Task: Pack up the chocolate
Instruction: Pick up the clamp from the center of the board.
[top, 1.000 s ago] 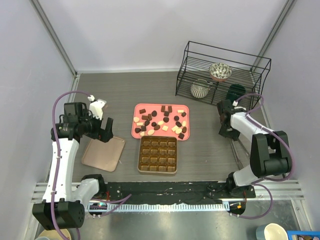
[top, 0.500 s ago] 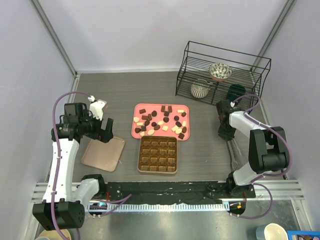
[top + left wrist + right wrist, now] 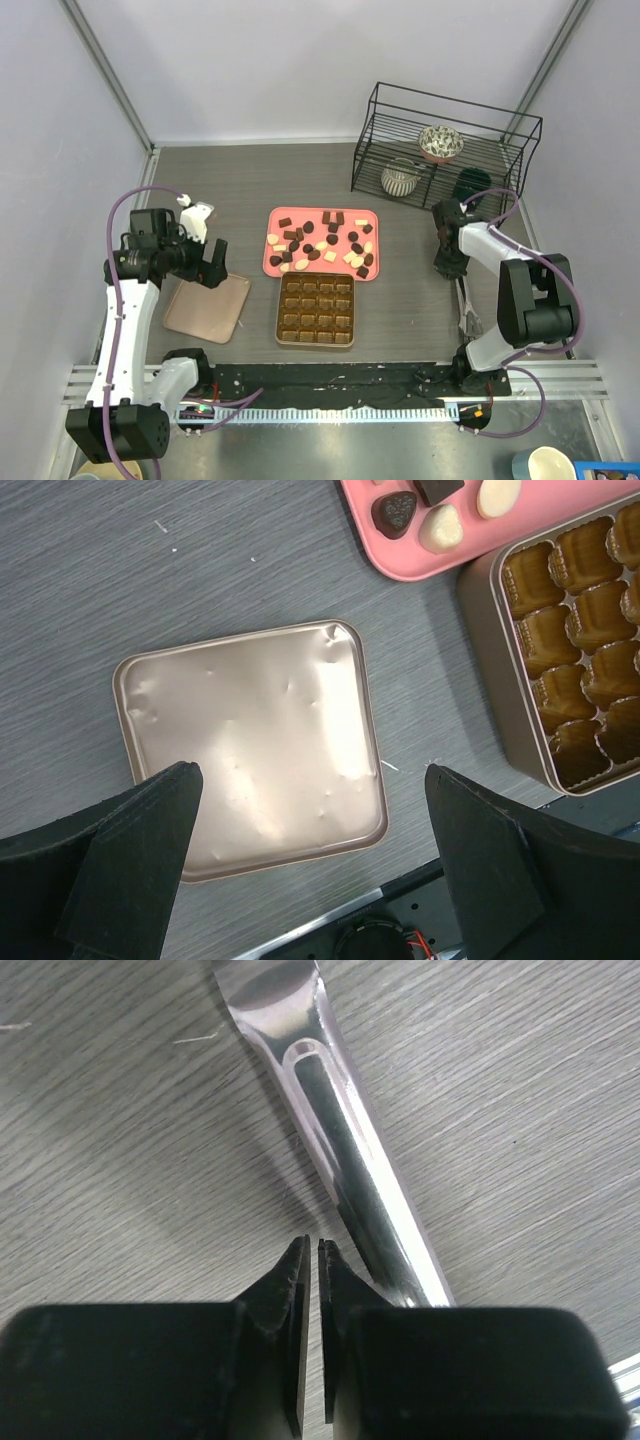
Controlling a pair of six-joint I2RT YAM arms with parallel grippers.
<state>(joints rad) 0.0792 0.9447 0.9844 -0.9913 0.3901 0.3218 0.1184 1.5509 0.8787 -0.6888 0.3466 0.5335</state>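
Note:
The chocolate (image 3: 322, 243), several dark, mid-brown and cream pieces, lies spread on the flat pink tray (image 3: 283, 268). A heart-shaped dark piece (image 3: 394, 510) and cream pieces show in the left wrist view. The gold-brown gridded box (image 3: 316, 308) sits just in front of the tray, and its cups (image 3: 575, 650) look empty. My left gripper (image 3: 211, 263) is open and empty, hovering over the box lid (image 3: 250, 750). My right gripper (image 3: 447, 264) is shut and empty, its tips (image 3: 312, 1247) just beside metal tongs (image 3: 340, 1150) lying on the table.
The tongs (image 3: 467, 305) lie along the right side between my right arm's wrist and base. A black wire rack (image 3: 445, 150) at the back right holds a patterned bowl (image 3: 440, 142), a ribbed cup (image 3: 402, 178) and a dark cup (image 3: 472, 183).
My right arm has barely moved, and the tongs on the table were already in view. My left gripper has stayed in place.

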